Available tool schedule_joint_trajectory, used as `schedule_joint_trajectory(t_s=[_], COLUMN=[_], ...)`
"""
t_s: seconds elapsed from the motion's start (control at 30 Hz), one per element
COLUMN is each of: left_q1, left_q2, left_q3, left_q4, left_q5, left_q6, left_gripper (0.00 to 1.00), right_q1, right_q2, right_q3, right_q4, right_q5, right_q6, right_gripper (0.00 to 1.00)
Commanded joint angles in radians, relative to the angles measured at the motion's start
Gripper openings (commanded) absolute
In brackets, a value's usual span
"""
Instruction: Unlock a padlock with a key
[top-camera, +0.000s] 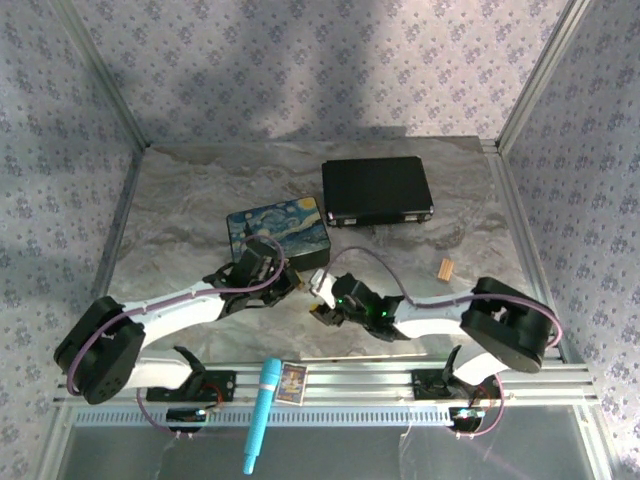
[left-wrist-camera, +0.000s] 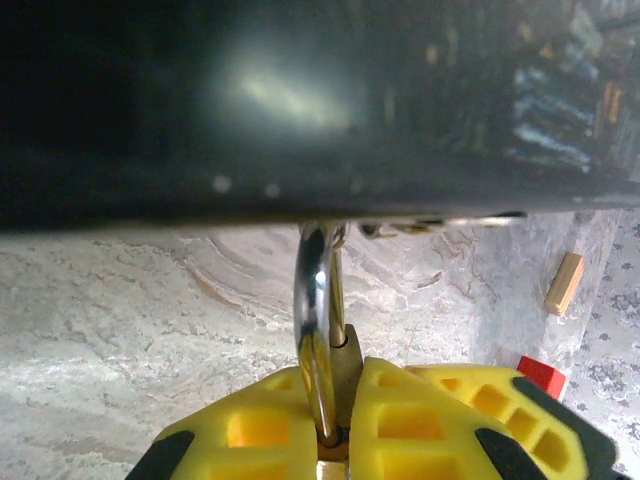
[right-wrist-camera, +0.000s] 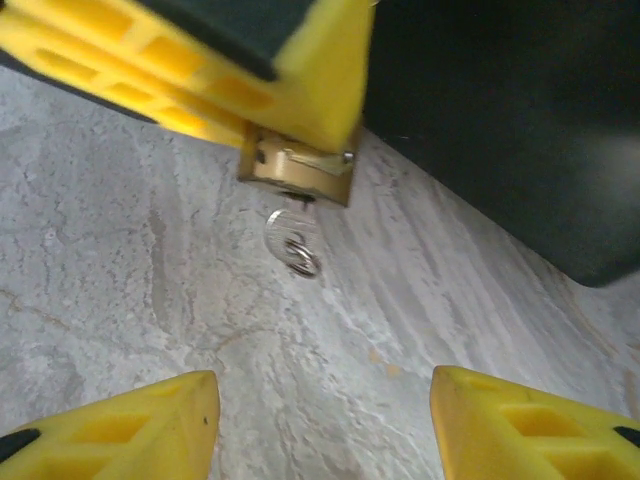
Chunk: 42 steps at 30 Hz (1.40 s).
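Note:
In the left wrist view my left gripper (left-wrist-camera: 345, 390) is shut on the brass padlock (left-wrist-camera: 347, 362). Its silvery shackle (left-wrist-camera: 314, 290) rises to the metal clasp on the dark side of the starry-night box (left-wrist-camera: 300, 100). Seen from the right wrist, the padlock (right-wrist-camera: 298, 172) sits between the left gripper's yellow fingers (right-wrist-camera: 200, 70). The silvery key (right-wrist-camera: 290, 232), with a small ring on it, sticks out of the padlock's underside. My right gripper (right-wrist-camera: 320, 400) is open a little short of the key, touching nothing. From above, the two grippers (top-camera: 290, 282) (top-camera: 322, 302) meet just in front of the box (top-camera: 278, 232).
A black case (top-camera: 377, 190) lies behind the box. A small wooden block (top-camera: 446, 268) rests at the right, and a small red object (left-wrist-camera: 541, 375) lies near it. A blue tool (top-camera: 262, 412) and a small card (top-camera: 291, 380) lie on the front rail.

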Motion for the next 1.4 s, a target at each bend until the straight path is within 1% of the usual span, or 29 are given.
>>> schedule_joint_trajectory(t_s=[0.0, 0.1, 0.2, 0.3, 0.4, 0.53, 0.63, 0.77, 0.87, 0.93, 1.1, 1.13, 1.17, 1.27, 1.37], left_q1=[-0.001, -0.004, -0.009, -0.011, -0.02, -0.031, -0.034, -0.034, -0.037, -0.036, -0.041, -0.043, -0.044, -0.048, -0.048], left_q2=[0.0, 0.003, 0.006, 0.01, 0.015, 0.024, 0.029, 0.033, 0.032, 0.033, 0.037, 0.038, 0.04, 0.042, 0.043], left_q3=[0.002, -0.003, -0.01, -0.018, -0.031, -0.025, -0.026, -0.025, -0.021, -0.022, -0.028, -0.028, -0.026, -0.022, -0.021], left_q4=[0.074, 0.081, 0.082, 0.082, 0.113, 0.117, 0.123, 0.127, 0.124, 0.118, 0.102, 0.101, 0.098, 0.089, 0.081], left_q5=[0.049, 0.054, 0.053, 0.05, 0.047, 0.044, 0.044, 0.044, 0.045, 0.045, 0.03, 0.028, 0.026, 0.024, 0.021], left_q6=[0.01, 0.009, 0.01, 0.01, -0.004, -0.006, -0.009, -0.01, -0.006, -0.005, 0.0, 0.002, 0.003, 0.01, 0.019], left_gripper=[0.0, 0.0, 0.0, 0.0, 0.0, 0.0, 0.0, 0.0, 0.0, 0.0, 0.0, 0.0, 0.0, 0.0, 0.0], right_q1=[0.025, 0.034, 0.056, 0.078, 0.083, 0.089, 0.088, 0.091, 0.089, 0.086, 0.083, 0.084, 0.084, 0.074, 0.052], right_q2=[0.065, 0.102, 0.123, 0.139, 0.152, 0.173, 0.175, 0.185, 0.185, 0.175, 0.163, 0.164, 0.163, 0.154, 0.14], right_q3=[0.028, 0.029, 0.034, 0.043, 0.056, 0.072, 0.075, 0.079, 0.062, 0.058, 0.06, 0.06, 0.062, 0.052, 0.048], right_q4=[0.115, 0.174, 0.219, 0.237, 0.233, 0.219, 0.206, 0.173, 0.188, 0.185, 0.168, 0.166, 0.165, 0.174, 0.158], right_q5=[0.096, 0.131, 0.201, 0.268, 0.268, 0.274, 0.277, 0.29, 0.281, 0.258, 0.236, 0.231, 0.229, 0.199, 0.12], right_q6=[-0.062, -0.053, -0.055, -0.062, -0.062, -0.059, -0.06, -0.054, -0.04, -0.034, -0.032, -0.029, -0.027, -0.01, 0.001], right_gripper=[0.54, 0.48, 0.45, 0.43, 0.42, 0.34, 0.26, 0.25, 0.23, 0.17, 0.13, 0.09, 0.08, 0.08, 0.08])
